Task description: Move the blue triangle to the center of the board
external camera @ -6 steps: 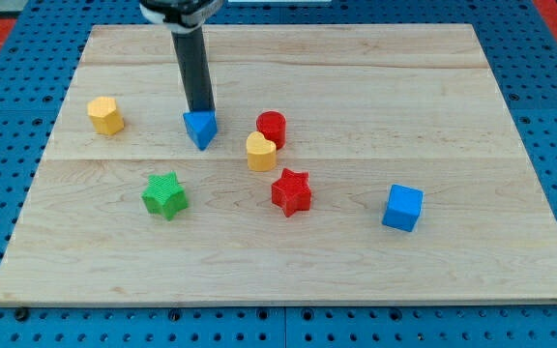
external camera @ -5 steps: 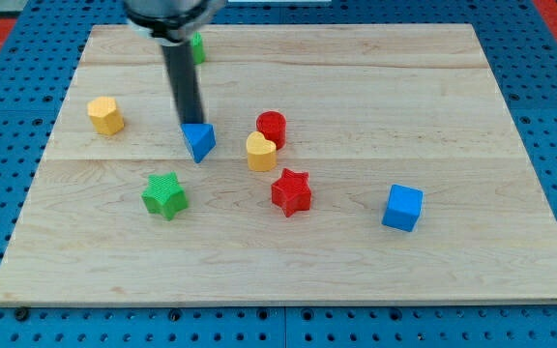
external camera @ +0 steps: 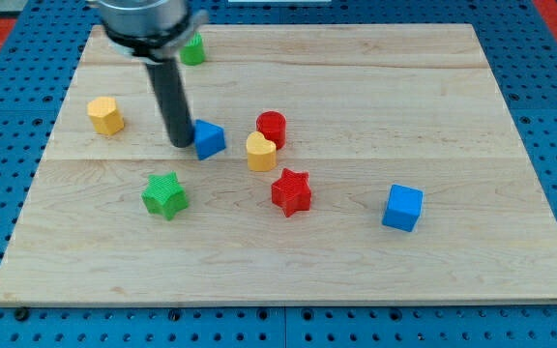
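Note:
The blue triangle (external camera: 209, 139) lies on the wooden board (external camera: 375, 271), left of the board's middle. My tip (external camera: 182, 143) rests on the board right against the triangle's left side. The dark rod rises from there towards the view's top left. To the triangle's right sit a yellow heart-shaped block (external camera: 261, 152) and a red cylinder (external camera: 272, 128), close together.
A yellow block (external camera: 106, 115) sits at the view's left. A green star (external camera: 165, 195) lies below my tip. A red star (external camera: 291, 191) sits below the heart. A blue cube (external camera: 402, 208) is at the lower right. A green block (external camera: 193, 49) shows near the top edge.
My tip has moved from above the blue triangle round to its left side. The triangle has shifted slightly right and turned. The green block at the top has come into sight.

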